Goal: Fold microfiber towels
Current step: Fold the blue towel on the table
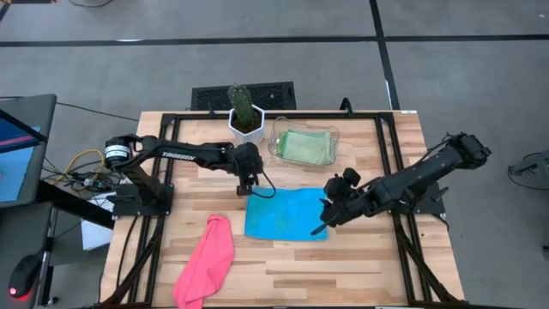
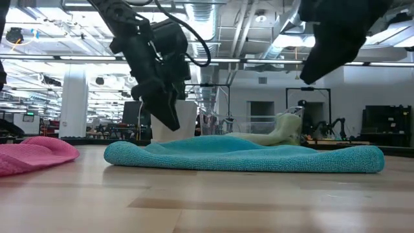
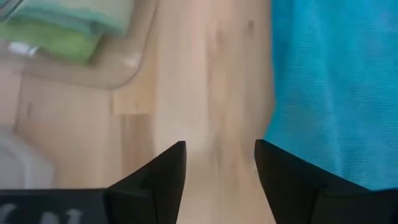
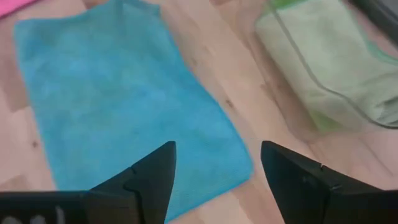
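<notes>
A turquoise towel [image 1: 287, 215] lies flat on the wooden table as a folded rectangle. A pink towel [image 1: 206, 262] lies crumpled near the table's front left. Light green towels [image 1: 303, 146] rest in a clear tray. My left gripper [image 1: 247, 184] hovers open just off the turquoise towel's far left corner [image 3: 323, 81], with bare wood between its fingers [image 3: 221, 168]. In the low view it [image 2: 169, 116] hangs a little above the cloth [image 2: 246, 155]. My right gripper [image 1: 326, 219] stands open higher up over the towel's right edge [image 4: 205, 149].
A clear plastic tray [image 1: 333, 137] stands at the far middle of the table. Left of it is a white pot with a cactus [image 1: 245, 116]. Bare wood [image 1: 343, 266] lies in front of the turquoise towel and to the right.
</notes>
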Motion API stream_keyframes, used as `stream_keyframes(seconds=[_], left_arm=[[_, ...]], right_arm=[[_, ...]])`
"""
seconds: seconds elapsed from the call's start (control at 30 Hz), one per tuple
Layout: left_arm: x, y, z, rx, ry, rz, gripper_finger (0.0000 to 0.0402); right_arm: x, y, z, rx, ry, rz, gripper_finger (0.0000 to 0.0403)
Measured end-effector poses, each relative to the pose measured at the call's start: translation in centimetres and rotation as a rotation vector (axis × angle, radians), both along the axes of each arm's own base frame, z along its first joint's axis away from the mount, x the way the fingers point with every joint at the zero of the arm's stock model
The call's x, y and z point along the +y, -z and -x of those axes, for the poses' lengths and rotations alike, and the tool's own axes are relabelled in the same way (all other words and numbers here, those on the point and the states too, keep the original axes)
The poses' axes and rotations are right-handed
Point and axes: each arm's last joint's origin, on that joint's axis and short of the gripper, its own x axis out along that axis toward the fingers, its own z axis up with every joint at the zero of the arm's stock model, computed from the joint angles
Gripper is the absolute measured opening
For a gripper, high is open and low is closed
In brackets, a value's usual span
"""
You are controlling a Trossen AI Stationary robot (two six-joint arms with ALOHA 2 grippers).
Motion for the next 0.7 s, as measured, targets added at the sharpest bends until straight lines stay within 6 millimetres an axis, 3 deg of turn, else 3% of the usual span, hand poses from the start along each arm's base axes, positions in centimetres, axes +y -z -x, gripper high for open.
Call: stream_keyframes(seconds=[0.2,0.7], left_arm=[[-0.3,1.2,0.4,-0.031,0.033,0.016,0.0188],[-2.1,2.3,0.7,-0.038,0.099,-0.024,0.0187]], right_arm=[[-1.0,-0.1,-0.2,0.004,0.033,0.007,0.026],[-1.0,0.0,-0.3,0.014,0.021,0.013,0.026]])
